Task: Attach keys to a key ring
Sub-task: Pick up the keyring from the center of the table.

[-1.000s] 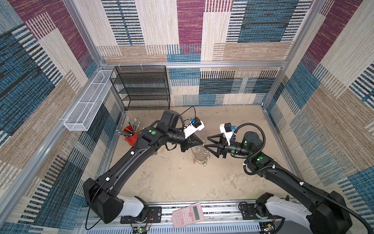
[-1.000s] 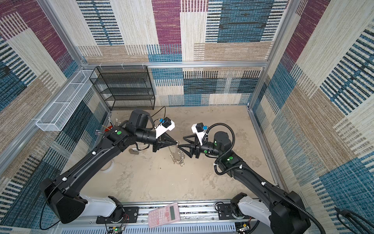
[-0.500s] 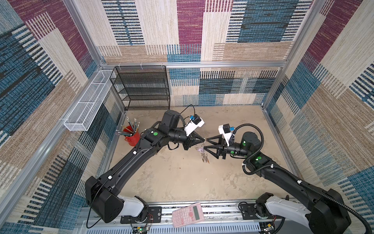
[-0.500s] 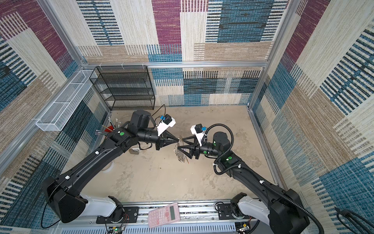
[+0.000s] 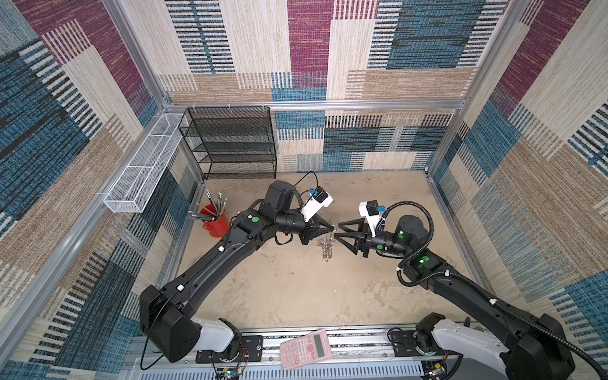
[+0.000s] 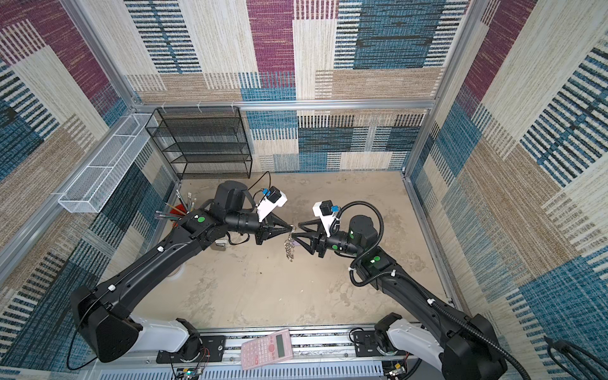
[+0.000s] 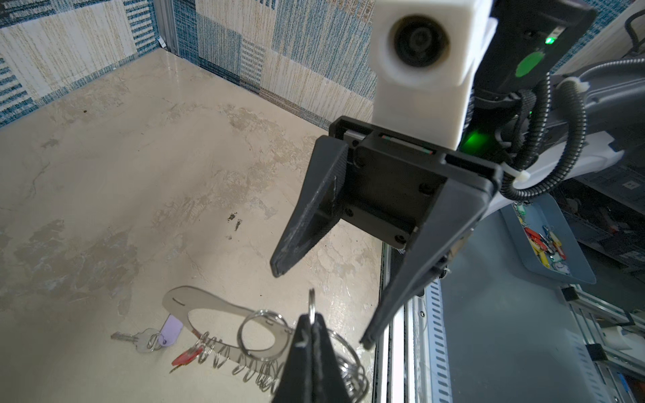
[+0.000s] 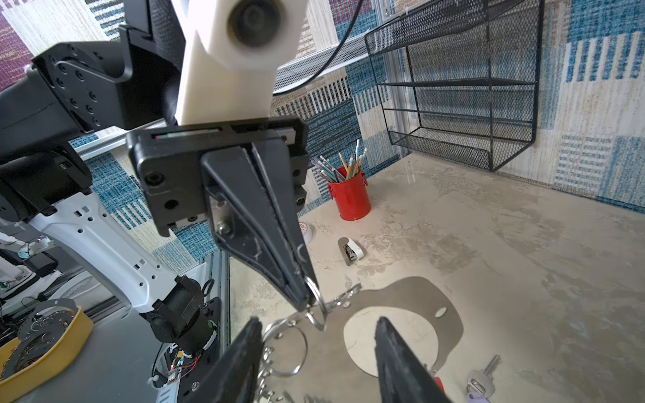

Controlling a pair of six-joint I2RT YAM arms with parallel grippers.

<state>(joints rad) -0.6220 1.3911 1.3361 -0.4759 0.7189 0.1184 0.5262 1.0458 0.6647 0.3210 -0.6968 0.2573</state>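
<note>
At front rail, noted pink calculator (image 5: pixel 306 349). Farther in, at centre, found left gripper (image 5: pixel 331 227) clamped on one split ring of key ring (image 7: pixel 202 300); found right gripper (image 5: pixel 338 229) facing it, jaws apart, tips near that ring. Seen from above only as dangling rings; seen from wrist cameras as grey band, lilac key (image 7: pixel 170 330) and red key (image 7: pixel 184 356) just beside. Beyond, logged red pencil cup (image 5: pixel 217 227) and black mesh shelf (image 5: pixel 230 154).
</note>
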